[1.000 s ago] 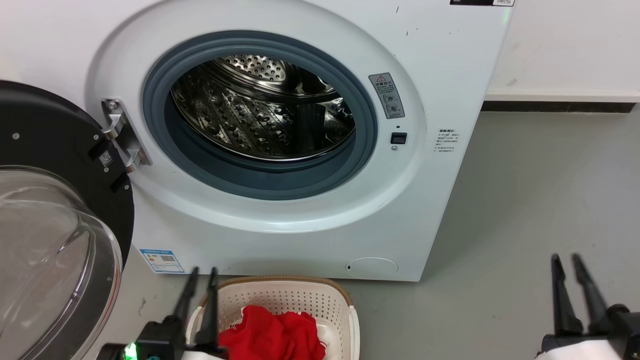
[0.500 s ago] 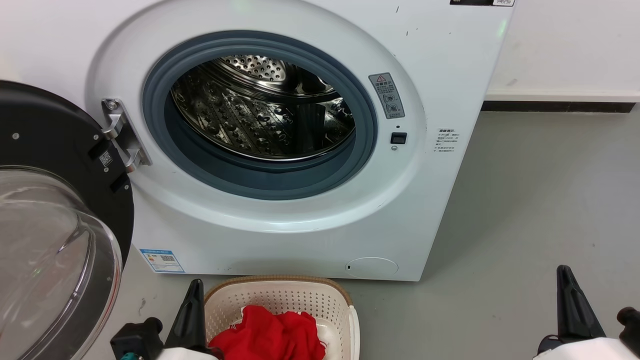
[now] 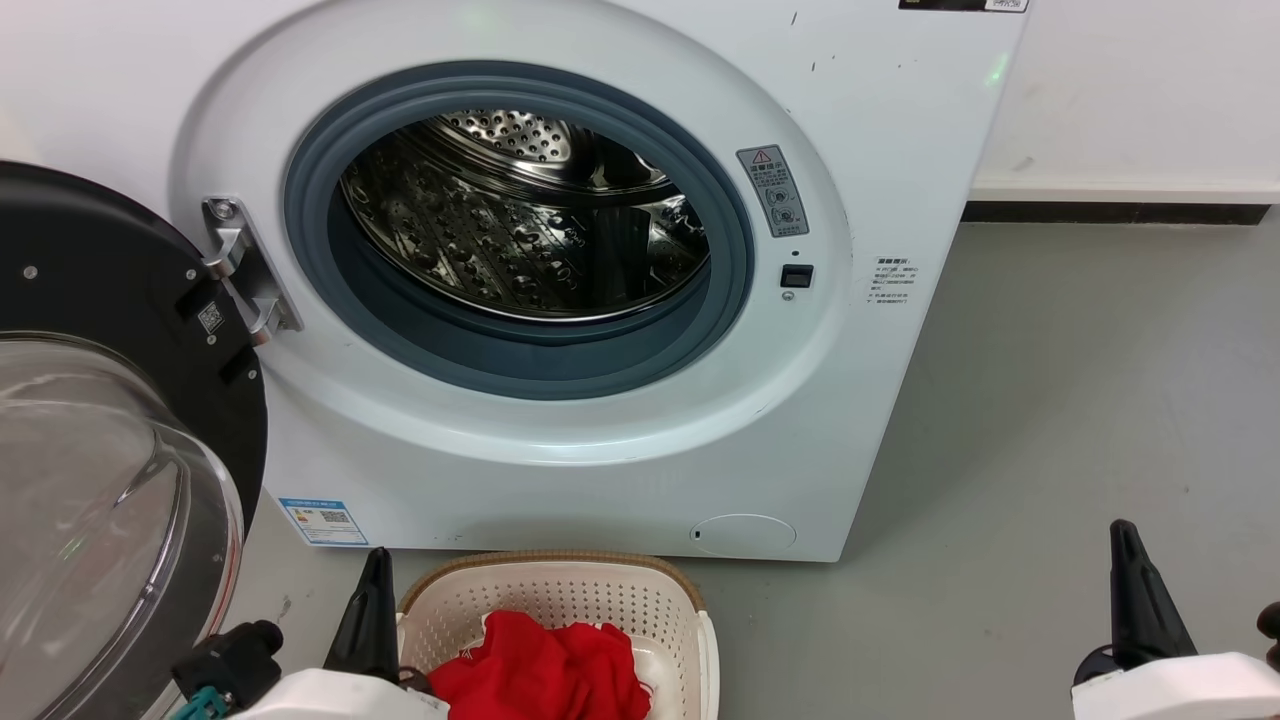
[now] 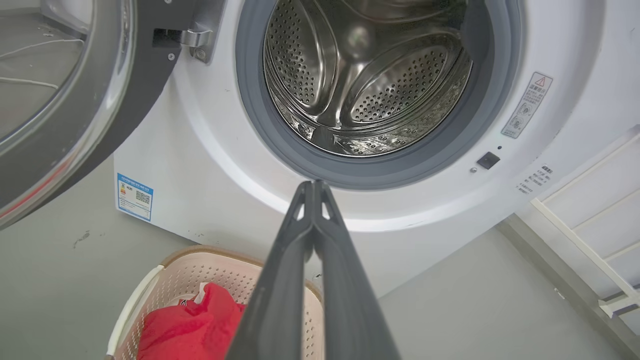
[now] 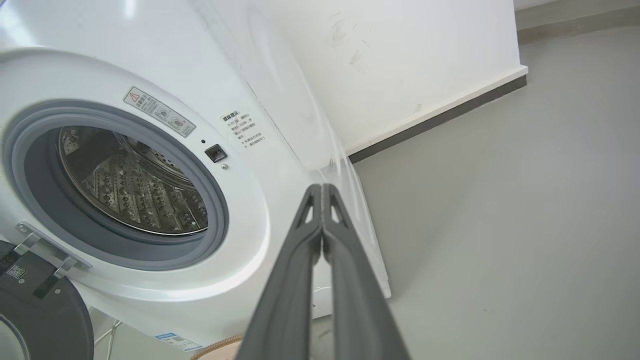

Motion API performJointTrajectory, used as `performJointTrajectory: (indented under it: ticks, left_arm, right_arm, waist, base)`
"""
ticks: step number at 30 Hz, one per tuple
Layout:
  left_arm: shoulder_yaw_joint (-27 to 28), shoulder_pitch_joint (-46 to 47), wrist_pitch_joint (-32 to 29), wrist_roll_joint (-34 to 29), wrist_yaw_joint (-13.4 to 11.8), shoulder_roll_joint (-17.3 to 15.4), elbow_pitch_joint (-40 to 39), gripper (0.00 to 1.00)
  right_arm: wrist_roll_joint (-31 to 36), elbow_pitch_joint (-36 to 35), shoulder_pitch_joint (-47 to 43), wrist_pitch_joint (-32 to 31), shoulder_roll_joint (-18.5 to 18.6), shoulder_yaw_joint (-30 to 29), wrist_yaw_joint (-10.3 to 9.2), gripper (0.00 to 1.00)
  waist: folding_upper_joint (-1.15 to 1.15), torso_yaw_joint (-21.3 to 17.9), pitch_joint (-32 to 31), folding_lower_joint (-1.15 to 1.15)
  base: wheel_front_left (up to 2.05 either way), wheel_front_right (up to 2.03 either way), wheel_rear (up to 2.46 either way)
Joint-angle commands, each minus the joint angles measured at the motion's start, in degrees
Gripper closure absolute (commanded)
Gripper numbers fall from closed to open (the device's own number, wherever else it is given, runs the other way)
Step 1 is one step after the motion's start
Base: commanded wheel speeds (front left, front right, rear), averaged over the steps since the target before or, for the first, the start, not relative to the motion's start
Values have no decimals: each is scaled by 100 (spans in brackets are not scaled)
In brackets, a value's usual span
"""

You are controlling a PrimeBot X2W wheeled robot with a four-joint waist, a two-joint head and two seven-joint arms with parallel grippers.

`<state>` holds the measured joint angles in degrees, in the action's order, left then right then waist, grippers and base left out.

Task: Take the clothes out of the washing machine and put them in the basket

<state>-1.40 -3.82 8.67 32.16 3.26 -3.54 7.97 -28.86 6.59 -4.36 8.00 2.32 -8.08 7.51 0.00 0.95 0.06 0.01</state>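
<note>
Where the basket point(image 3: 560, 572) sits at the washing machine's point(image 3: 880, 120) 6 o'clock, crumpled bright-red clothes point(image 3: 545, 670) heap inside, plain, soft. Left gripper point(image 4: 313, 186), right gripper point(image 5: 321, 189): fingers pressed tight together.

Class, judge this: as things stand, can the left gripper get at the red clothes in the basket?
Probably yes: the left gripper sits shut beside the basket, whose open top leaves the clothes uncovered.
</note>
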Motion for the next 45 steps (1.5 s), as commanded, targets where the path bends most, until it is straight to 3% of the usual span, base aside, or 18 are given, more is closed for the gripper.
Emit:
performJointTrajectory:
  ticks: [1, 22, 45]
  left_arm:
    - [38, 177, -40, 203, 29, -39, -45, 100]
    - [223, 430, -451, 1976, 151, -45, 142, 100]
    - [403, 663, -821, 3519, 259, -35, 312, 100]
  right_arm:
    - [-214, -41, 202, -31, 33, 7, 0, 100]
    - [-2046, 191, 473, -456, 46, 53, -1, 100]
    - [-3659, 397, 715, -836, 57, 93, -1, 100]
  waist:
    - [0, -1, 0, -1]
    - [0, -21, 3, -1]
    - [0, -43, 5, -1]
  base:
    - [0, 0, 0]
    - [0, 0, 0]
    - [0, 0, 0]
